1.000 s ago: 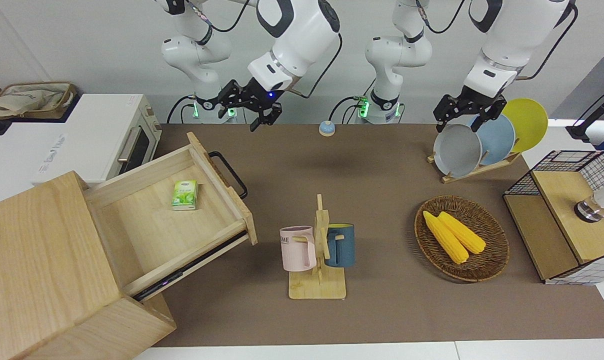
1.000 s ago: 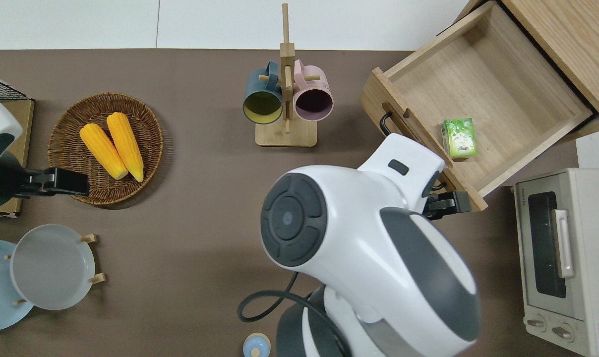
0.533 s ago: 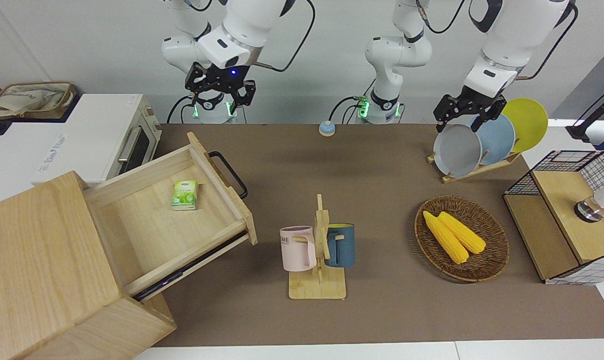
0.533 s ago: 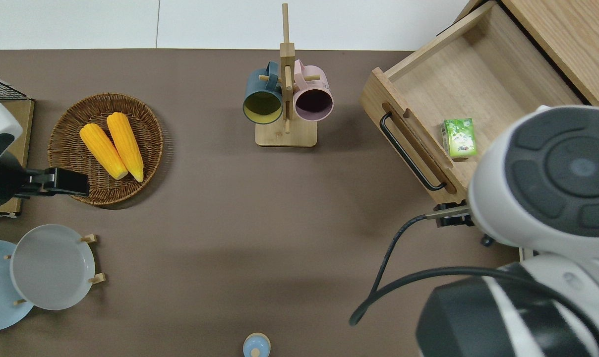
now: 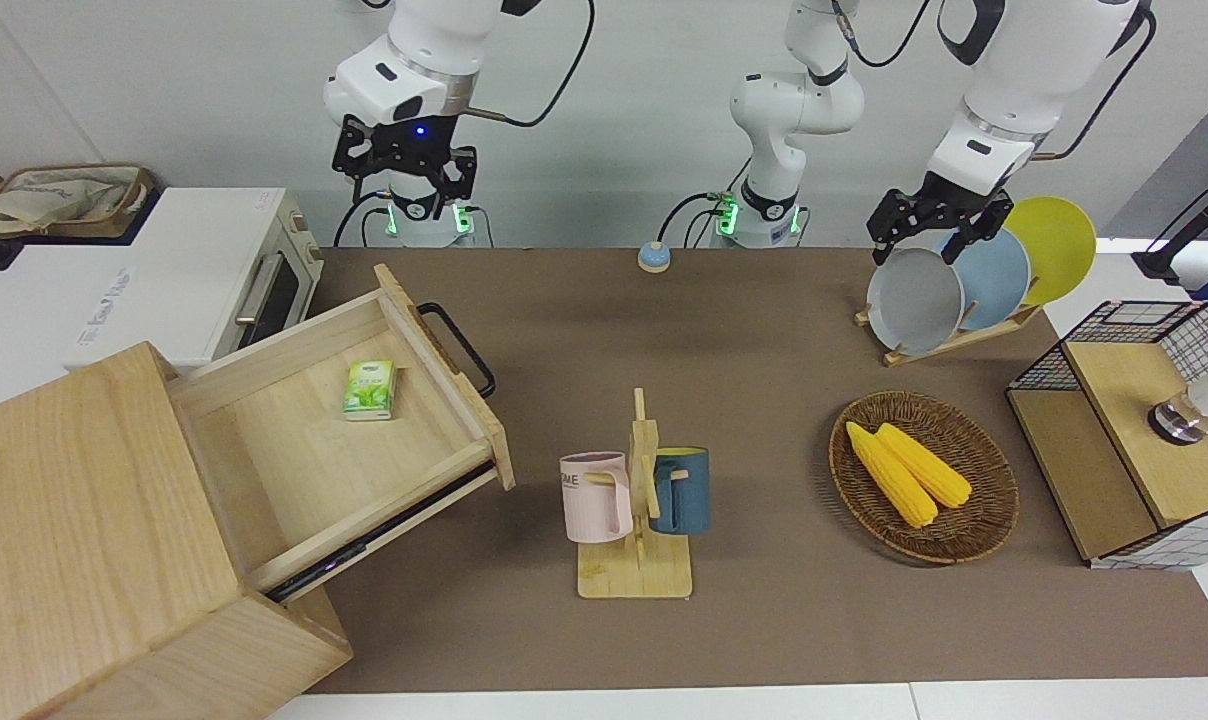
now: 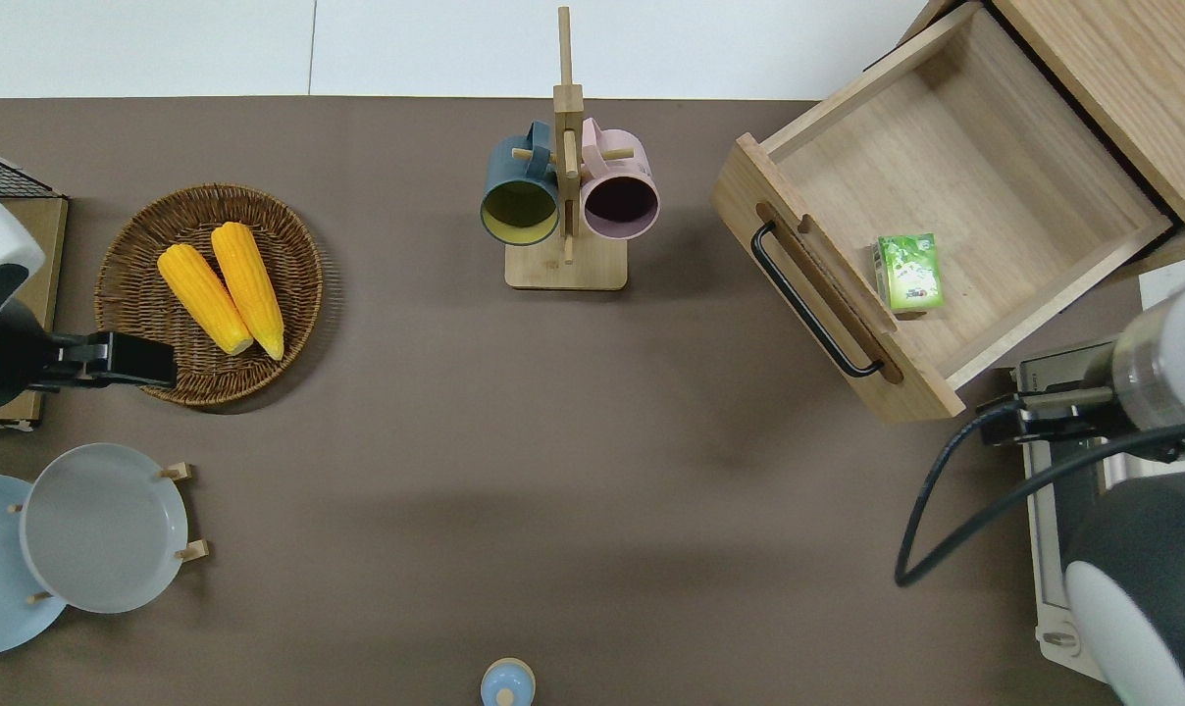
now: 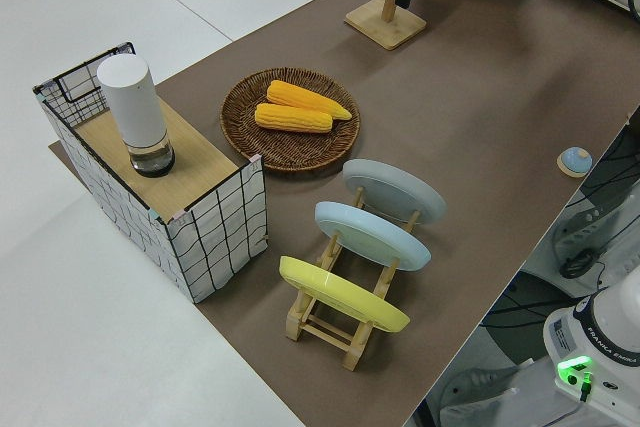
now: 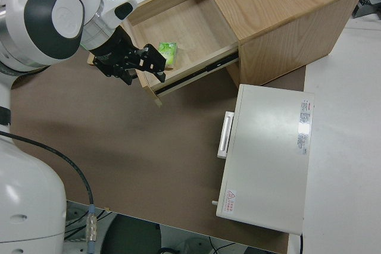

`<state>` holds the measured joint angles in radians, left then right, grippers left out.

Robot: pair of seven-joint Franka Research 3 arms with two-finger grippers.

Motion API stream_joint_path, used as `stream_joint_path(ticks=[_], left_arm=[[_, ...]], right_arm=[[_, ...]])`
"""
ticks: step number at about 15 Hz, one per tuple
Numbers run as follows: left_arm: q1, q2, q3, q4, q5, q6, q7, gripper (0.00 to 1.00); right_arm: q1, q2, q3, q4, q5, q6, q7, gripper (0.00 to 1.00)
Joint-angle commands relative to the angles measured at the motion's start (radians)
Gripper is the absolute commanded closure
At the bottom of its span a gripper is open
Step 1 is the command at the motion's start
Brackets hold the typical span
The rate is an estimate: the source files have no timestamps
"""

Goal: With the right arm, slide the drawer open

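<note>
Brown table mat under a pale wall in the front view — the drawer stands pulled well out of its big wood box at the right arm's end of the table, a green carton lying on its floor. The black handle points toward two o'clock. The right gripper is raised clear of the handle, fingers apart. The left arm is parked; its gripper shows fingers spread too.

Overhead view — the drawer sits at two o'clock, with the handle bare and untouched. The right arm's wrist hangs over the toaster oven at four o'clock.

Right side view: the right gripper shows open, nothing between its fingers.
</note>
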<state>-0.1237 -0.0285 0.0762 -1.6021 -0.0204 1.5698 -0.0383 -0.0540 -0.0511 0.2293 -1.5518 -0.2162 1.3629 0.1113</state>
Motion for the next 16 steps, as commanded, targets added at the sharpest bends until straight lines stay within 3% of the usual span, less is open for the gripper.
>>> stream_joint_path(ticks=[1, 5, 9, 16], left_arm=[[-0.004, -0.008, 0.002, 0.002, 0.013, -0.014, 0.001, 0.00], [-0.004, -0.008, 0.004, 0.002, 0.013, -0.014, 0.001, 0.00], [-0.004, -0.008, 0.004, 0.004, 0.013, -0.014, 0.001, 0.00], [-0.004, -0.008, 0.004, 0.002, 0.013, -0.014, 0.001, 0.00]], right_arm=[[-0.064, -0.050, -0.037, -0.082, 0.083, 0.070, -0.080, 0.015], [-0.127, -0.053, -0.054, -0.093, 0.150, 0.102, -0.100, 0.015], [-0.124, -0.047, -0.136, -0.093, 0.199, 0.143, -0.114, 0.015], [-0.102, -0.029, -0.153, -0.086, 0.189, 0.179, -0.085, 0.015]])
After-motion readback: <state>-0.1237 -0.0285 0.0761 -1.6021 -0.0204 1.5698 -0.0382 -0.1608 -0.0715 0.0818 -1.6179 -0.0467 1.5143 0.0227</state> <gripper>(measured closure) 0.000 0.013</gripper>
